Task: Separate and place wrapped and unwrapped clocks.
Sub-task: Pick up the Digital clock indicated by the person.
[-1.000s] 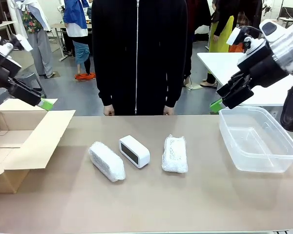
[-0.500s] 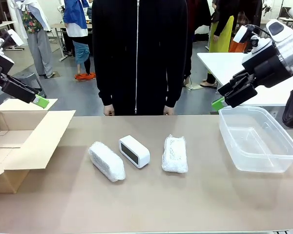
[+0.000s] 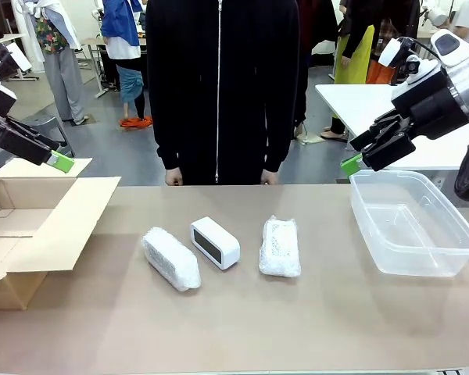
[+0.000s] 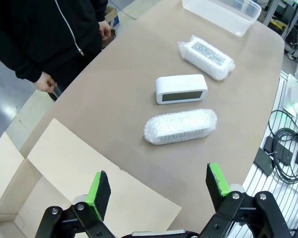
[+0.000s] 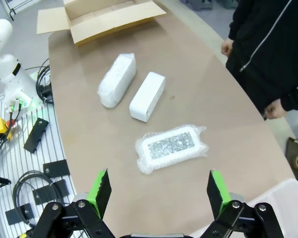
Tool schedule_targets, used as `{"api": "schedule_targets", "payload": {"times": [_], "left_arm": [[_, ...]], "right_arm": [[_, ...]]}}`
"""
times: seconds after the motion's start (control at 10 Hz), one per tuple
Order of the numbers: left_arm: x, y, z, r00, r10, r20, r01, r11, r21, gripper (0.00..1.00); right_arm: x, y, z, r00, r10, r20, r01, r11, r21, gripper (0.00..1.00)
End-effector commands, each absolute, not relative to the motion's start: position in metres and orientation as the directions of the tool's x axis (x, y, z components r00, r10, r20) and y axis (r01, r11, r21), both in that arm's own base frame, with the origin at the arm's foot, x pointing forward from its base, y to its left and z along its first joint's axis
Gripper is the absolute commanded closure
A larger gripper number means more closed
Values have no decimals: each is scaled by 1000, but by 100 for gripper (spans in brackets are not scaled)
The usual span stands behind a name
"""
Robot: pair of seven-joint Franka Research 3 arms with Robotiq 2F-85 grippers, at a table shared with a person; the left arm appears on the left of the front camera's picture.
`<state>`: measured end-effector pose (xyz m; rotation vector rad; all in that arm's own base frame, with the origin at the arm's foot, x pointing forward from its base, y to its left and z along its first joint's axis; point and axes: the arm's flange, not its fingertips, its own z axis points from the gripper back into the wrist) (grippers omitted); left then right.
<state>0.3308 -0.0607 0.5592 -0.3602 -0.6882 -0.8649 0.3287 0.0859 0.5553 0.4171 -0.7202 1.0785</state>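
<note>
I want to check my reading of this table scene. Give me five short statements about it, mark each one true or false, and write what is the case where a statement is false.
1. The bare white clock lies between the left wrapped clock and the right wrapped clock. True.
2. The cardboard box is at the robot's left and the clear tub at its right. True.
3. One wrapped clock already lies in the clear tub. False: all three clocks lie on the table.
4. The right gripper has its jaws open. True.
5. The left gripper is shut on a clock. False: its jaws stand open and hold nothing.
</note>
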Motion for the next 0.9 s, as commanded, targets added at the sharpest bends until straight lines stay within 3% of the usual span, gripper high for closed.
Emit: {"api": "schedule_targets", "payload": {"times": [0.0, 0.1, 0.2, 0.8], "left_arm": [[319, -54, 547, 425, -573, 701, 811, 585, -14, 0], [320, -52, 546, 432, -565, 703, 806, 592, -19, 0], [330, -60, 560, 450, -573, 685, 795, 606, -14, 0], [330, -60, 560, 450, -573, 685, 795, 606, -14, 0]], "right_arm": [[328, 85, 550, 257, 644, 720, -915, 402, -34, 0], [330, 89, 548, 270, 641, 719, -885, 459, -77, 0], [331, 100, 541, 245, 664, 707, -913, 404, -63, 0], [329, 86, 556, 276, 649, 709, -900, 434, -48, 0]]}}
